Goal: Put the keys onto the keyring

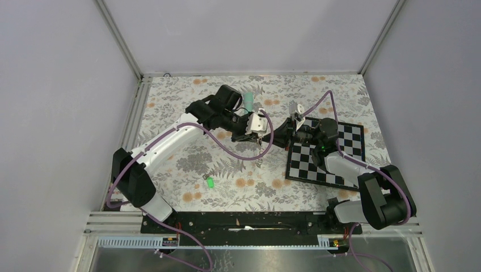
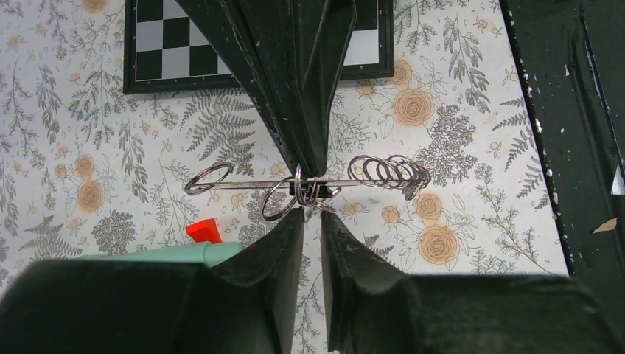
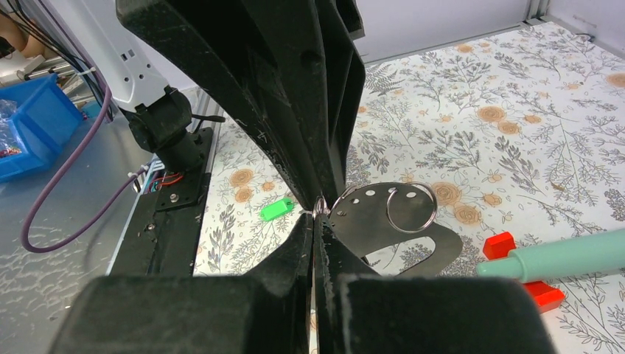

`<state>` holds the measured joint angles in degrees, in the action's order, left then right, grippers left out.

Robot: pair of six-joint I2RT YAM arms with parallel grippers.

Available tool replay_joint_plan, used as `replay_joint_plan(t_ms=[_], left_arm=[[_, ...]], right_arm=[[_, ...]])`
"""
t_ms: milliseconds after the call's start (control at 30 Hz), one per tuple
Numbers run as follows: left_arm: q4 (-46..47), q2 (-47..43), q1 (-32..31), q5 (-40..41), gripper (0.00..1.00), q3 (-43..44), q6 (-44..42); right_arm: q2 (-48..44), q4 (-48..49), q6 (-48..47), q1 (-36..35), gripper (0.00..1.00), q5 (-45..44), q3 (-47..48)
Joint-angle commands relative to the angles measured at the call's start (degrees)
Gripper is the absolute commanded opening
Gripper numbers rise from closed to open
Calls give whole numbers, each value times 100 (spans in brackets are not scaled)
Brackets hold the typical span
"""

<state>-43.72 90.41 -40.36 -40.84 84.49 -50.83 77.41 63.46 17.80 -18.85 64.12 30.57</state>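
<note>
Here we see the right gripper (image 3: pixel 317 221) pinched tight on the keyring (image 2: pixel 278 200), a flat metal plate with wire rings through its holes, held above the flowered table (image 1: pixel 170 105). The left gripper (image 2: pixel 312 225) sits just beside the rings, its fingers narrowly apart; we cannot tell whether they pinch anything. The green key (image 1: pixel 210 182) lies alone on the table, well apart from both grippers. A chessboard (image 1: pixel 353 136) lies under the right arm.

Top camera looks down from behind the arms. Wrist cameras peer closely past the left pincer (image 2: pixel 313 217) and right pincer (image 3: pixel 315 221); both catch the teal stick (image 3: pixel 560 254) beside them.
</note>
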Motion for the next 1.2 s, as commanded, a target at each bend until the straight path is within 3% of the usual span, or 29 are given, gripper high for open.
replay_joint_plan(t_ms=[0, 200, 1167], left_arm=[[185, 19, -33, -328, 19, 219, -37], [189, 43, -49, -314, 1, 196, -15], [754, -19, -480, 239, 0, -232, 697]], right_arm=[[-103, 233, -67, 39, 0, -4, 192], [-111, 261, -35, 37, 0, -20, 192], [-97, 349, 166, 48, 0, -391, 136]])
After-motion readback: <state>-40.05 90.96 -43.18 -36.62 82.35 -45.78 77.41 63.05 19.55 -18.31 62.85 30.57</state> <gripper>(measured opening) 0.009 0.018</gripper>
